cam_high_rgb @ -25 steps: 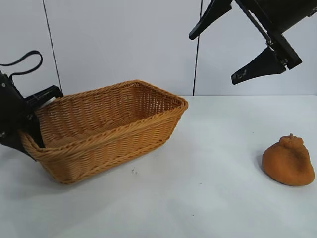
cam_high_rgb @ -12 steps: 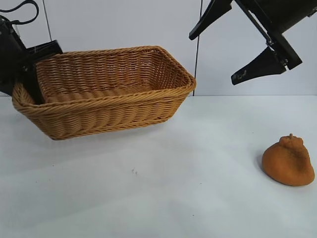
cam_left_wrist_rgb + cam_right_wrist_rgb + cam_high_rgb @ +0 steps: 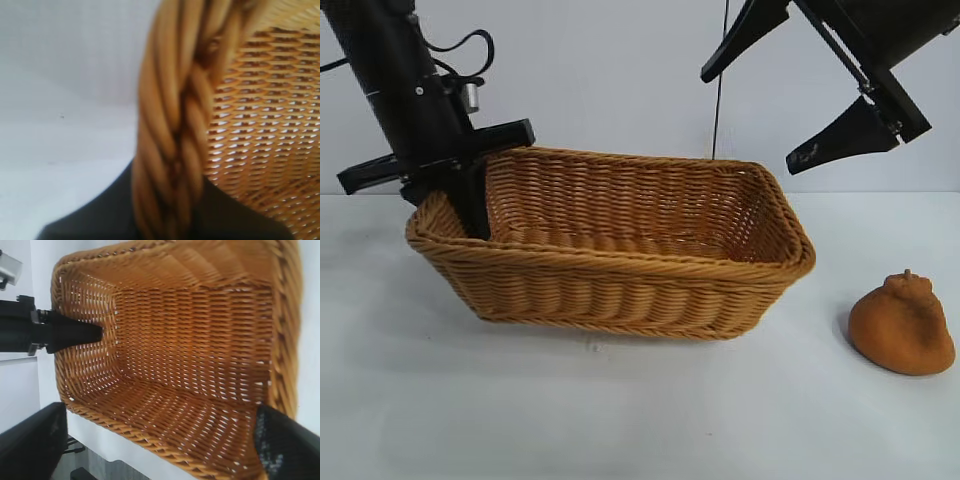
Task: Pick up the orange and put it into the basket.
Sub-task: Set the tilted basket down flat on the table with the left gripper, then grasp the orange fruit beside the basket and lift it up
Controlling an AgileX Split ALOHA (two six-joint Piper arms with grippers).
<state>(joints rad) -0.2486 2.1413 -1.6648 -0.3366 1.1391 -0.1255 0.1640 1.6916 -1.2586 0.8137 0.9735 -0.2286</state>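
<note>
The wicker basket (image 3: 620, 258) is held just above the middle of the table. My left gripper (image 3: 458, 205) is shut on the braided rim at its left end, one finger inside and one outside. The left wrist view shows the rim (image 3: 170, 125) between the dark fingers (image 3: 95, 220). The brownish-orange orange (image 3: 902, 325) sits on the table at the right, apart from the basket. My right gripper (image 3: 750, 115) hangs open and empty high above the basket's right end. Its wrist view looks down into the empty basket (image 3: 200, 355), with my left gripper's finger (image 3: 70, 334) at the far rim.
The white table (image 3: 720, 420) runs to a pale panelled wall behind. A gap of bare table lies between the basket's right end and the orange.
My left gripper has carried the basket from the far left to the right, raising it and then bringing it down towards mid-table. The right gripper and the orange have not moved.
</note>
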